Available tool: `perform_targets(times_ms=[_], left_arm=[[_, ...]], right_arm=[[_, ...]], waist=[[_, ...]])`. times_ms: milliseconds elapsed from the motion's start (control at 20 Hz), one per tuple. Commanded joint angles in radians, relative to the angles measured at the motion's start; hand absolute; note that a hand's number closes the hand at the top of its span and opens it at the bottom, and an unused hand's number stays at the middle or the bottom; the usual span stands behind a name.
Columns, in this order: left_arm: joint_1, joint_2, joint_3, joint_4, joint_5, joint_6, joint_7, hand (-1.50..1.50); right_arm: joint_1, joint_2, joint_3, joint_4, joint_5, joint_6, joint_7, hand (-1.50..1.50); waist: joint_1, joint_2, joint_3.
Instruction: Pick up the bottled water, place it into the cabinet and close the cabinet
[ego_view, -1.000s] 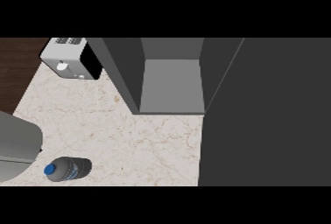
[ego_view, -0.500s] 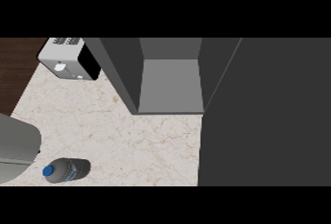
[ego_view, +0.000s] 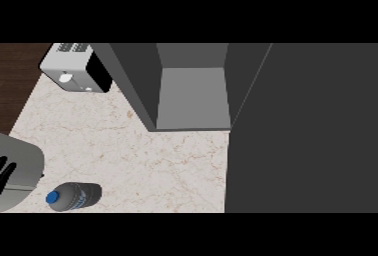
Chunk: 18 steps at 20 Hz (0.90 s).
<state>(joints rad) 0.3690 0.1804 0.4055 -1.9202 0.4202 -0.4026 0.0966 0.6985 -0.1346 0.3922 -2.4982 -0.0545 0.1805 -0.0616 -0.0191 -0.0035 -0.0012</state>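
Bottled water (ego_view: 74, 196) sits near left hand (ego_view: 4, 172) (grip unreadable), well apart from cabinet (ego_view: 190, 97).

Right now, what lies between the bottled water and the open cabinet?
Nothing: the head view shows only bare counter between the bottled water and the cabinet.

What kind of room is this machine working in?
Most likely a kitchen: a marbled counter carries a toaster, an open cabinet and a water bottle.
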Motion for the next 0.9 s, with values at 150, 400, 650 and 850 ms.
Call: perform_targets(times_ms=[150, 400, 650, 850], left_arm=[[-0.095, -0.013, -0.016, 0.334, -0.066, -0.065, -0.119, -1.50], [-0.167, -0.018, -0.012, 0.538, -0.170, -0.067, -0.263, -1.50], [-0.261, -0.026, -0.050, 0.756, -0.277, -0.065, -0.413, -1.50], [-0.325, -0.004, -0.053, 0.899, -0.290, -0.109, -0.499, -1.50]], right_arm=[[0.116, -0.067, -0.005, -0.197, -0.006, 0.010, 0.015, -1.50], [0.204, -0.102, 0.025, -0.172, 0.027, 0.027, -0.096, -1.50], [0.214, -0.074, 0.128, -0.136, 0.126, -0.021, -0.139, -1.50], [0.240, -0.103, 0.116, -0.131, 0.119, -0.035, -0.153, -1.50]], waist=[[-0.007, 0.002, -0.001], [-0.014, -0.001, -0.001], [-0.013, 0.001, -0.002], [-0.006, 0.002, -0.002]])
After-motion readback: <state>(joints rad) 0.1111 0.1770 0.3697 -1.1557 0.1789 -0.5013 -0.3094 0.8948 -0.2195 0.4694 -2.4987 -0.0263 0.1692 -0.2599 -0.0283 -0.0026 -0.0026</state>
